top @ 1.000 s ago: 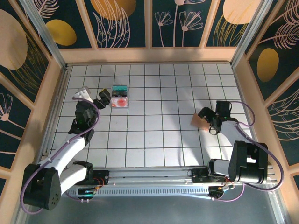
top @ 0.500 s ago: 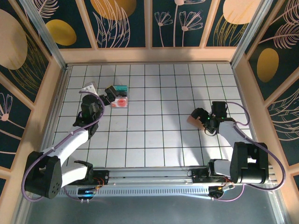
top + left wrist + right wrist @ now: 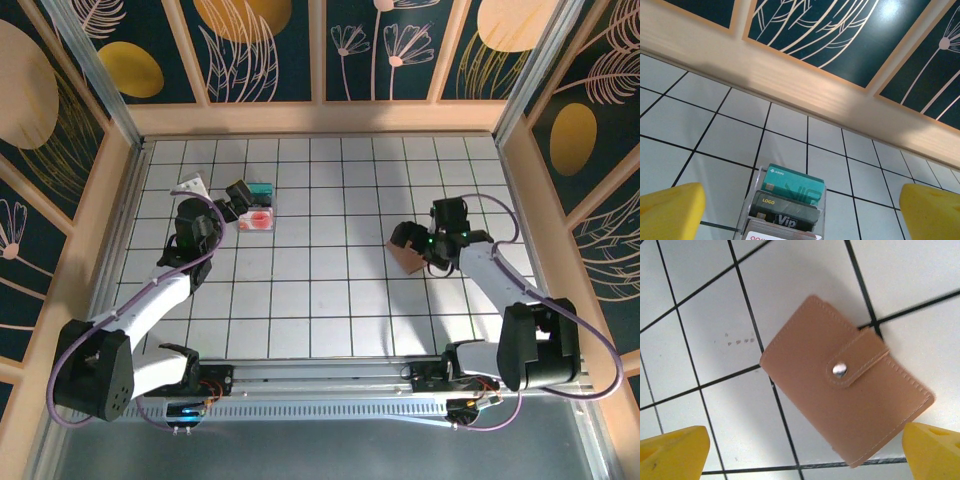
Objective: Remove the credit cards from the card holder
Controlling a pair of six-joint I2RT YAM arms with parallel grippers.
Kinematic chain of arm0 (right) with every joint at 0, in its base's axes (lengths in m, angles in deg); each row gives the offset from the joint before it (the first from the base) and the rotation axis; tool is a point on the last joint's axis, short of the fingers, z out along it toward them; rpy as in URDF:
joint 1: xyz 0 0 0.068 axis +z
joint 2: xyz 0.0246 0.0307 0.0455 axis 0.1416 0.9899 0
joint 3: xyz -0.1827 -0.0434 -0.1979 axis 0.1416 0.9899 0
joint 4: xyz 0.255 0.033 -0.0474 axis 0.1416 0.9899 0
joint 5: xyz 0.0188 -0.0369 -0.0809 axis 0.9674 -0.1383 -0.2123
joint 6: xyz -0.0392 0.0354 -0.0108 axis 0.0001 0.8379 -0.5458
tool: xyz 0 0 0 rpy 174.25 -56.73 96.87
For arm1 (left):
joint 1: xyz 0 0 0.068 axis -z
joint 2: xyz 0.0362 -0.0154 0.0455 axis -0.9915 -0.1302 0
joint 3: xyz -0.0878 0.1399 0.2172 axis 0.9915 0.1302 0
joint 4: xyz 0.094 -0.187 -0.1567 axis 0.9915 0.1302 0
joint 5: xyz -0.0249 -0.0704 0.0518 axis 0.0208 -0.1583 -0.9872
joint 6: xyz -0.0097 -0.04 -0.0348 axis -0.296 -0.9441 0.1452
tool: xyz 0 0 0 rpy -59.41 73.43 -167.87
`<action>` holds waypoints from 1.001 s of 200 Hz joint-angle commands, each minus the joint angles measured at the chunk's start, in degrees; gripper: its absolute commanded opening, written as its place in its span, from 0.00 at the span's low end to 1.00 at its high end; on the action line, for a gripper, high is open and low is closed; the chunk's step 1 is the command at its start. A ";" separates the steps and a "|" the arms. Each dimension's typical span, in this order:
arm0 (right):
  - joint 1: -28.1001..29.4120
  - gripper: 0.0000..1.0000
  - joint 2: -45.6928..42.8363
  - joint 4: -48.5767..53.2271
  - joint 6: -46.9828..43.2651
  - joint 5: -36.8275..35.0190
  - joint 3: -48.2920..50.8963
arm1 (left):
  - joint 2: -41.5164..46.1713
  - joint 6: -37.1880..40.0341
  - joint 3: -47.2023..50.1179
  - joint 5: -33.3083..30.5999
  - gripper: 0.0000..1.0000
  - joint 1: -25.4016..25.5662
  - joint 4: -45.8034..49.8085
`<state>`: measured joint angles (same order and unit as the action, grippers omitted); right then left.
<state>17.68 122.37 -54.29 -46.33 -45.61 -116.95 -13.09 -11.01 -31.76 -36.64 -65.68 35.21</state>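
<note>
The card holder (image 3: 847,380) is a pinkish-brown wallet lying flat on the tiles, its snap strap fastened. My right gripper (image 3: 802,450) hangs over it, open, with a yellow fingertip (image 3: 672,452) on each side and nothing held. From above, the right gripper (image 3: 405,242) covers only the back part of the card holder (image 3: 402,264). At the back left, a clear stand (image 3: 257,210) holds credit cards: a teal one (image 3: 792,186), a dark one (image 3: 785,210) and a white one with red print (image 3: 780,236). My left gripper (image 3: 801,215) is open high above the table at the left of the stand, touching nothing.
The wooden back wall (image 3: 840,95) runs a few tiles behind the stand. Wooden side walls (image 3: 525,190) close in the tiled floor (image 3: 320,290) left and right. The arm bases sit on the rail (image 3: 320,380) at the near edge.
My right gripper has moved left and now sits over the card holder. My left gripper moved back and to the right toward the card stand, then held still.
</note>
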 commanded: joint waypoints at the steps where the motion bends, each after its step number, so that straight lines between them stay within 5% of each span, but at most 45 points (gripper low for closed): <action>1: 0.15 0.99 2.62 5.67 -9.83 -5.78 -2.94 | -0.71 -0.11 -1.68 0.35 0.99 0.38 1.04; 73: 0.15 0.99 12.71 3.17 -23.30 -5.98 -7.82 | -1.22 -0.12 -2.33 -1.55 0.99 0.37 3.21; 200: 3.91 0.99 20.11 3.32 -23.85 -2.13 -7.97 | -3.36 -0.71 -3.55 -1.68 0.99 0.33 3.27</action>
<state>20.37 141.91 -52.13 -69.74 -49.26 -124.34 -16.13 -11.03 -33.27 -38.17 -65.68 38.07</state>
